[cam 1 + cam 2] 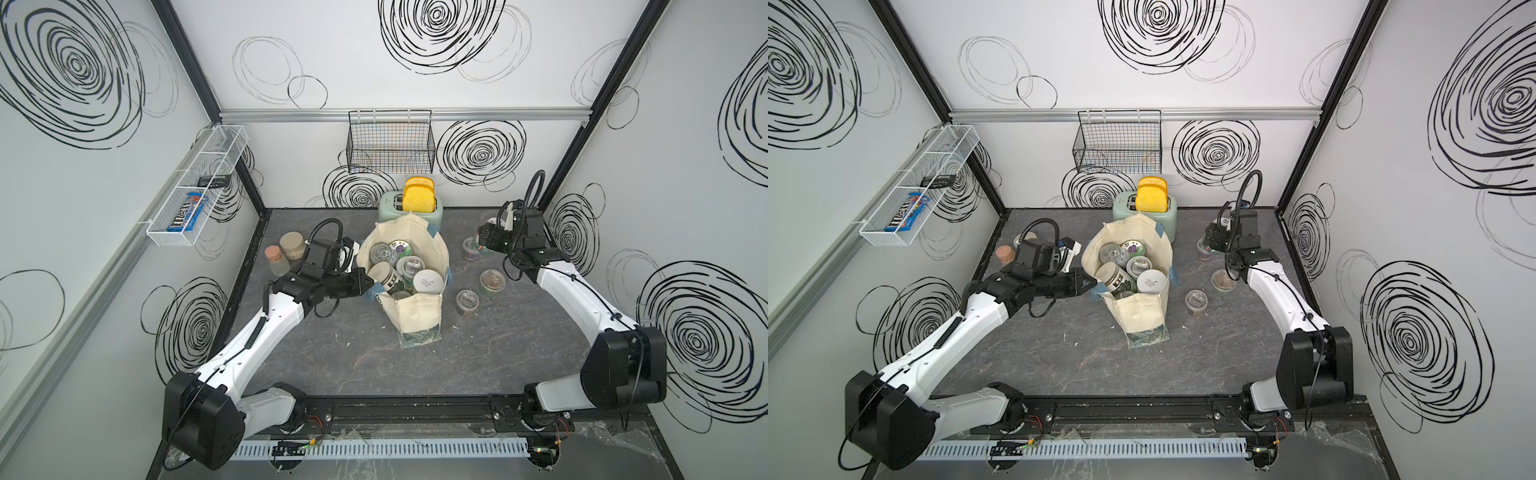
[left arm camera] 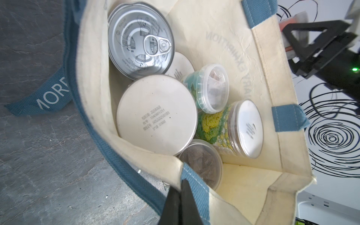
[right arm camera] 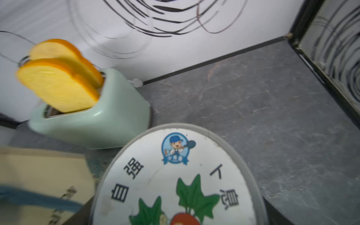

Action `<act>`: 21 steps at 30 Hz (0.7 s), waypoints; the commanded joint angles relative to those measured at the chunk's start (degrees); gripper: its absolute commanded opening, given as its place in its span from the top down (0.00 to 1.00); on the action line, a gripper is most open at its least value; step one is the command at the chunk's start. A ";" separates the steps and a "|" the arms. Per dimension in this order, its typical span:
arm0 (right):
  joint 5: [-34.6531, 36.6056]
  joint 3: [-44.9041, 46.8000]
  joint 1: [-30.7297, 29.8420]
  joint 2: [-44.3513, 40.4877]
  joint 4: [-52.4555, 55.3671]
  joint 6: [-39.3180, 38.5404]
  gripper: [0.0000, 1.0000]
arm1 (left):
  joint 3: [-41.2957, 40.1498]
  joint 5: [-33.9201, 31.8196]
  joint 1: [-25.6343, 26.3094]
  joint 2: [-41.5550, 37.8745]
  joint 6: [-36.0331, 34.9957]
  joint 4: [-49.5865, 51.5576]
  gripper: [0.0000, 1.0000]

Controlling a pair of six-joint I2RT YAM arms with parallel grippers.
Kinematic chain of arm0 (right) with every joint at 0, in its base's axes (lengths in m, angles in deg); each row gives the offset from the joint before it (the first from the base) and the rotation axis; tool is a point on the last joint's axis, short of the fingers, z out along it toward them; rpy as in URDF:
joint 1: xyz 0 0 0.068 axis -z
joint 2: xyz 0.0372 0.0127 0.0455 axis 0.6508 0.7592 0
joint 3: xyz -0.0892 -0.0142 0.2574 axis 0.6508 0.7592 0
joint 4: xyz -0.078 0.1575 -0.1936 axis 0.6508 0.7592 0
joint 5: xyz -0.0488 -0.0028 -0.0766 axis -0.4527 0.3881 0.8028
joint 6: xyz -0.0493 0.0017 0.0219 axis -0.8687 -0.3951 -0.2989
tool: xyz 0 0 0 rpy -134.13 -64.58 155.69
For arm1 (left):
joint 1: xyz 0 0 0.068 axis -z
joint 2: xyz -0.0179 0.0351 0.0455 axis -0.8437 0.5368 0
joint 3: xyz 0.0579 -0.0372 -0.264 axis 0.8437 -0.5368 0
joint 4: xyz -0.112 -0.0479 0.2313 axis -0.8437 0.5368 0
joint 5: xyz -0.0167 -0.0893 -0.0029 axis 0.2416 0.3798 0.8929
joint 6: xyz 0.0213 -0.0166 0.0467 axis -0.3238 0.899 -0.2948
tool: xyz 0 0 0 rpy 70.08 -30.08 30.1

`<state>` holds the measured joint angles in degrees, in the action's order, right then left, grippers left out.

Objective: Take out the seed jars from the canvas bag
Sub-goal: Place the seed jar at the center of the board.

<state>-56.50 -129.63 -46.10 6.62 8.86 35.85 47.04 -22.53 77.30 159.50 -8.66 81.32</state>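
far left in a top view, the tan-lid jar (image 1: 293, 243) and the pink-lid jar (image 1: 273, 254) stand upright just beyond your left wrist. your left gripper (image 1: 369, 286) sits centre-left and points right across the frame. its fingers are pressed together, pinching the left rim of the canvas bag (image 1: 415, 318). the left wrist view shows those fingers (image 2: 187, 202) clamped on the blue strap (image 2: 194, 187) where it meets the rim.

the bag stands upright mid-table, mouth gaping up at the camera. the mouth's long axis runs from the toaster (image 1: 409, 210) at top centre down toward the bottom of the frame.

the seed jars (image 1: 411, 266) are packed inside the bag. the pull-tab jar (image 1: 381, 252), flower-lid jar (image 1: 401, 249) and white-lid jar (image 1: 427, 280) stand lids up. the labelled jar (image 1: 388, 279) is tipped over, with its long axis slanting from upper left to lower right.

right of the bag, a clear-lid jar (image 1: 466, 300) and a brown-filled jar (image 1: 492, 282) stand upright on the table (image 1: 332, 374). they are apart from the bag and from each other.

your right gripper (image 1: 481, 246) hangs at the upper right of the table, aimed down and left. its jaws are set wide, one finger against each side of a radish-print jar (image 3: 175, 185) whose lid faces the wrist camera. from above the gripper hides most of that jar.
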 commanded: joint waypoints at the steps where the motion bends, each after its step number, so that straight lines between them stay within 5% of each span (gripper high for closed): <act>1: 4.10 1.23 4.50 2.71 -8.44 0.37 0.37 | 2.21 -0.07 -0.29 0.90 -0.80 -1.49 1.00; 14: 9.60 -8.88 10.25 24.68 -12.73 2.50 0.35 | 1.96 -0.11 -0.44 1.89 -1.21 -1.10 0.98; 21: 8.80 -9.26 10.68 29.57 -12.66 1.39 0.22 | 2.90 0.83 -1.71 1.88 -1.63 -0.27 0.60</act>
<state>-48.30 -138.71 -35.74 36.25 -3.12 37.06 47.91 -22.15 76.43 161.31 -9.60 81.76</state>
